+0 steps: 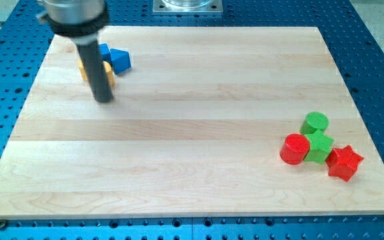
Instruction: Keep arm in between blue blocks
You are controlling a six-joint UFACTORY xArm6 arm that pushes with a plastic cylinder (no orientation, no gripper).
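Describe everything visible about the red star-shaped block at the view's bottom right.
The red star-shaped block is a glossy, plastic-looking piece with blunt rounded points and a flat top, lying flat on the pale wooden board near its right edge. It is the lowest and rightmost of a cluster of four. Its upper-left side meets the green block; the red cylinder lies beyond that and the green cylinder above. It looks whole and unmarked. My tip is far off, toward the view's upper left.

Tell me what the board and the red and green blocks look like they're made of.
Board: pale wood, seemingly maple planks; grain and plank seams show, satin finish. Red cylinder, red star, green cylinder and green block: uniform saturated colour, soft sheen, probably plastic or painted; can't tell which.
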